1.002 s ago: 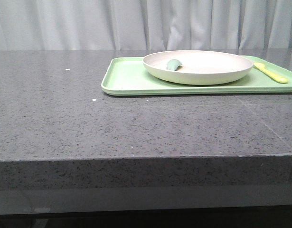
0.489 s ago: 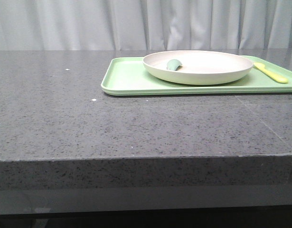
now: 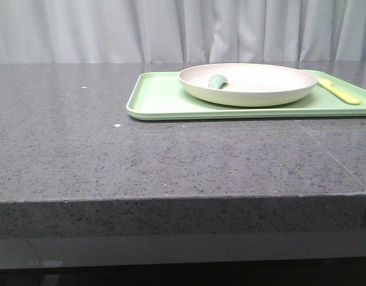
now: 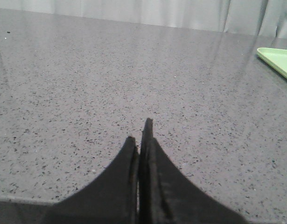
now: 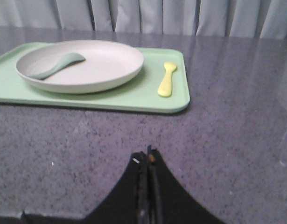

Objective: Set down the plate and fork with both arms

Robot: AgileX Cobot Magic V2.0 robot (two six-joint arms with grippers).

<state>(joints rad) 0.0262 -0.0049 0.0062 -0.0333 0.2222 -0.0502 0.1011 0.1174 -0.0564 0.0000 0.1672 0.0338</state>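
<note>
The cream-white plate (image 3: pixel 248 84) sits on a light-green tray (image 3: pixel 159 101) at the back right of the table, with a muted-green spoon (image 3: pixel 218 81) lying in it. It also shows in the right wrist view (image 5: pixel 87 65). The pale-yellow fork (image 3: pixel 339 91) lies on the tray to the right of the plate, also seen in the right wrist view (image 5: pixel 166 80). My right gripper (image 5: pixel 147 158) is shut and empty, over bare table short of the tray. My left gripper (image 4: pixel 139 135) is shut and empty over bare table, left of the tray's corner (image 4: pixel 278 58). Neither gripper shows in the front view.
The dark grey speckled table (image 3: pixel 141 155) has its front edge near the camera. A pale curtain (image 3: pixel 183 30) hangs behind the table. The tray's raised rim (image 5: pixel 110 105) faces my right gripper.
</note>
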